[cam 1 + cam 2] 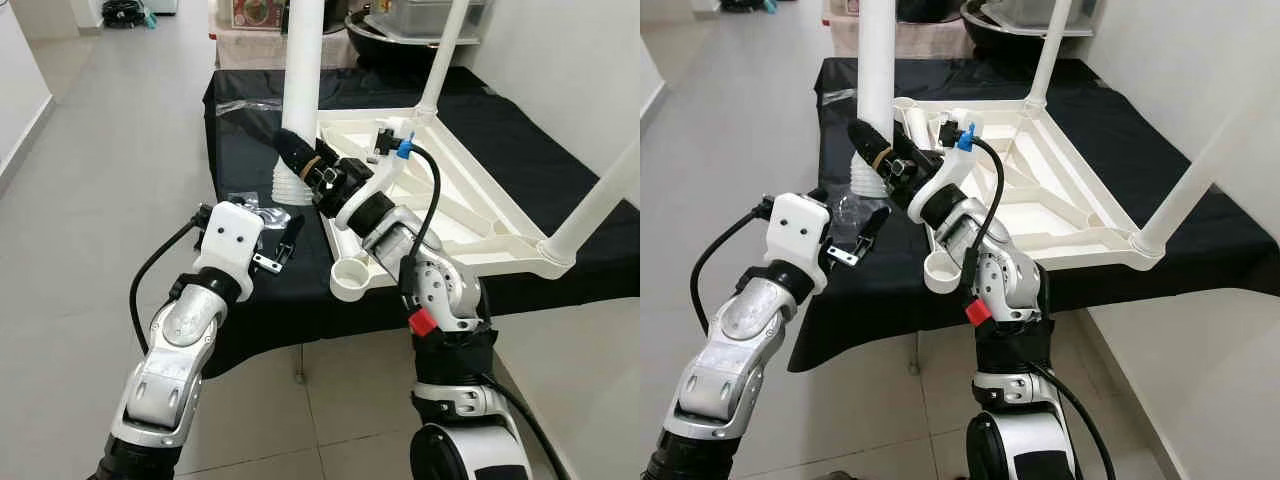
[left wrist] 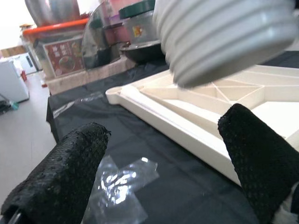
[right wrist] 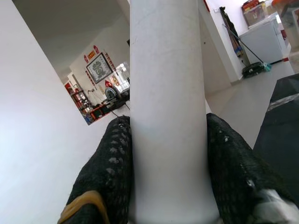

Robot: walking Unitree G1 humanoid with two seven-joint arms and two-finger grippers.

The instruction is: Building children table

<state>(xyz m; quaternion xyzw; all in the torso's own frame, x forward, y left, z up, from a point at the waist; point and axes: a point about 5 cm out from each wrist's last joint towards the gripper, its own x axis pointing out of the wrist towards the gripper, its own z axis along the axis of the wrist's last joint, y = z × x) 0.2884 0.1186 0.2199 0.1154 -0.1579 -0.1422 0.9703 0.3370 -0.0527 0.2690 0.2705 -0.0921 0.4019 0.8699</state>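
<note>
The white children's table top (image 1: 470, 215) lies upside down on a black-clothed table (image 1: 240, 130). My right gripper (image 1: 292, 148) is shut on a loose white leg (image 1: 303, 70) and holds it upright over the top's left edge. The leg's ribbed threaded end (image 1: 290, 185) hangs well above the cloth. In the right wrist view the black fingers (image 3: 110, 163) clamp the leg (image 3: 168, 93) on both sides. My left gripper (image 1: 283, 245) stands open high over the cloth, just below and left of the threaded end (image 2: 224, 37). An empty round socket (image 1: 352, 278) shows at the top's near corner.
Two other legs stand screwed into the top, one at the far corner (image 1: 445, 55) and one at the right corner (image 1: 600, 200). Crumpled clear plastic (image 2: 121, 182) lies on the cloth by my left gripper. Pots and boxes (image 1: 400, 25) crowd the table's back. Tiled floor (image 1: 100, 200) lies to the left.
</note>
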